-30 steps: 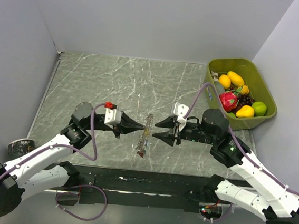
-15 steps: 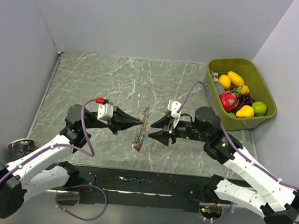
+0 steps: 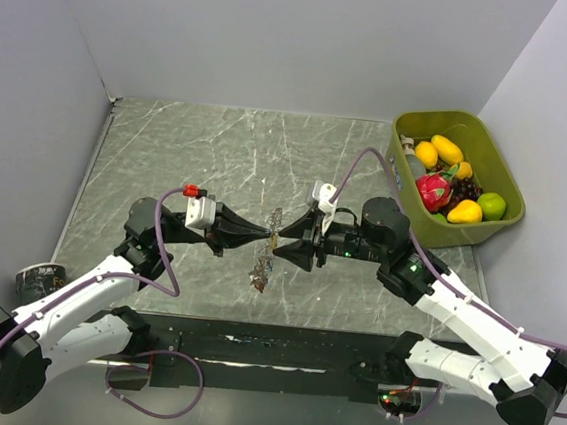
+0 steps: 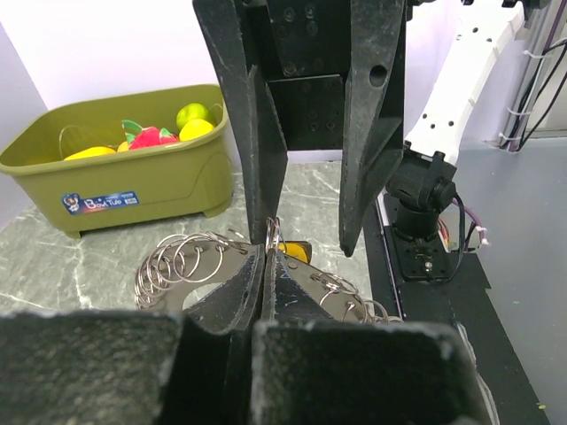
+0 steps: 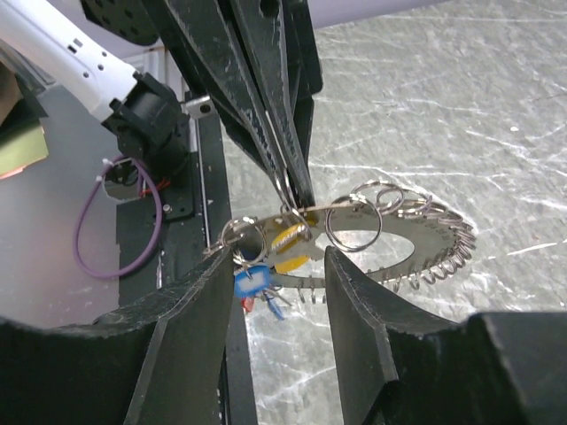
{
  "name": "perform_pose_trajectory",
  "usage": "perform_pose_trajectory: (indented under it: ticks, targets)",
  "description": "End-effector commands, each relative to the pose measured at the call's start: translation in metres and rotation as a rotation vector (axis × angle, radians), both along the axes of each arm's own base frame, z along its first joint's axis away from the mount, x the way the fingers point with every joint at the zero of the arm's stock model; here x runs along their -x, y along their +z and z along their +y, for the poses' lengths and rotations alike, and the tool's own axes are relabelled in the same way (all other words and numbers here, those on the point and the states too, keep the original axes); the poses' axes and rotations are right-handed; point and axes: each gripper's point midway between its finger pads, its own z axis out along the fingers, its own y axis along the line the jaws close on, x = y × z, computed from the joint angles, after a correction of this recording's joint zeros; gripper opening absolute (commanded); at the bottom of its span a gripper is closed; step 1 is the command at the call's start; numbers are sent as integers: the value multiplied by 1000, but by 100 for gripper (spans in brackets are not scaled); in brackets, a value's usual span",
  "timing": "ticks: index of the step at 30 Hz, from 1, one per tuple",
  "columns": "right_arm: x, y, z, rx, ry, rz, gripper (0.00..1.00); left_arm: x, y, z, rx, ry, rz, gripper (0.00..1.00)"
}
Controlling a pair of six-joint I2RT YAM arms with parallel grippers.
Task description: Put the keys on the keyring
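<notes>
My left gripper (image 3: 264, 234) is shut on the keyring (image 3: 274, 230) and holds it edge-up above the table. The keyring (image 5: 425, 235) is a flat metal ring rimmed with many small wire loops (image 4: 182, 259). The keys (image 3: 259, 276) hang from its lower end: a blue tag (image 5: 251, 282), a yellow head (image 5: 288, 241) and a bit of red (image 5: 245, 304). My right gripper (image 3: 280, 247) faces the left one, its jaws open on either side of the ring's key end. In the right wrist view the left gripper's fingertips (image 5: 299, 197) pinch the ring's rim.
A green bin (image 3: 490, 152) of toy fruit stands at the table's back right, also seen behind the right gripper's fingers (image 4: 266, 133) as the bin (image 4: 115, 190). The black base rail (image 3: 281, 343) runs along the near edge under both arms.
My right gripper has moved left until its jaws straddle the ring. The left gripper drew back slightly left with the keyring, then held still.
</notes>
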Motion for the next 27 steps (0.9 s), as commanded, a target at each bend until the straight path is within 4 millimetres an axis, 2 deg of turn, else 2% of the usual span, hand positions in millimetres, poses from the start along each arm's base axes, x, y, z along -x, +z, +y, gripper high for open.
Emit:
perform_pose_trajectory:
  ticks: [1, 5, 8, 9, 11, 12, 17, 27]
  targets:
    - [-2, 20, 7, -60, 14, -25, 53, 3, 23, 1, 40, -16, -82, 1]
    - [-3, 20, 10, -65, 14, -17, 51, 4, 24, 1, 40, -19, -85, 1]
    - [-6, 14, 11, -49, 7, -7, 41, 4, 24, 2, 41, -18, -88, 1]
    - [-6, 14, 11, -47, 4, -8, 29, 4, 23, 2, 40, -18, -87, 1]
    - [-8, 11, 11, -40, -8, -4, 22, 4, 23, 2, 40, -17, -88, 1]
    - [-8, 10, 10, -37, -12, -6, 15, 5, 23, 2, 40, -17, -88, 1]
    - [-10, 8, 4, -31, -41, -21, 1, 5, 25, 3, 50, -12, -95, 1]
    - [-9, -10, 1, 10, -36, -23, 0, 9, 30, 7, 77, -7, -120, 1]
